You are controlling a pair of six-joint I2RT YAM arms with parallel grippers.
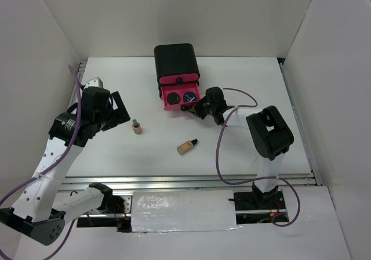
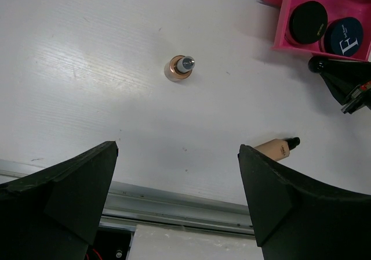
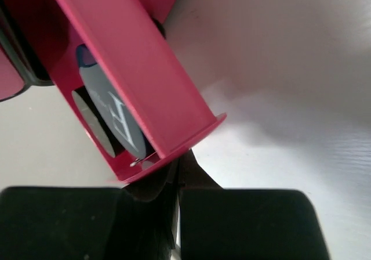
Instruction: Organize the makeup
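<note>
The left gripper [image 2: 178,148] stands as wide open as it goes and holds nothing; in its wrist view the two black fingers [image 2: 64,196] fill the lower corners, with the white table [image 1: 261,97] between them. It hangs over the left part of the table in the top view.

The right gripper [image 3: 177,173] is closed tight, fingers pressed flat together; its tips sit right at the black knob in the middle of the pulled-out pink drawer's front, and nothing shows between them (whether they actually touch the lip, I cannot tell).

The drawer juts out from the black box [image 1: 176,62] at upper centre of the top view; inside it lie the black-lidded jar [image 1: 173,99] on the left and the dark-blue compact [image 1: 188,97] on the right, side by side.

Two beige bottles are out on the table, well apart: the upright bottle [image 1: 137,126] stands left of centre, near the left gripper; the lying bottle [image 1: 187,147] rests on its side at centre, below the drawer, its dark cap pointing to the upper right.
</note>
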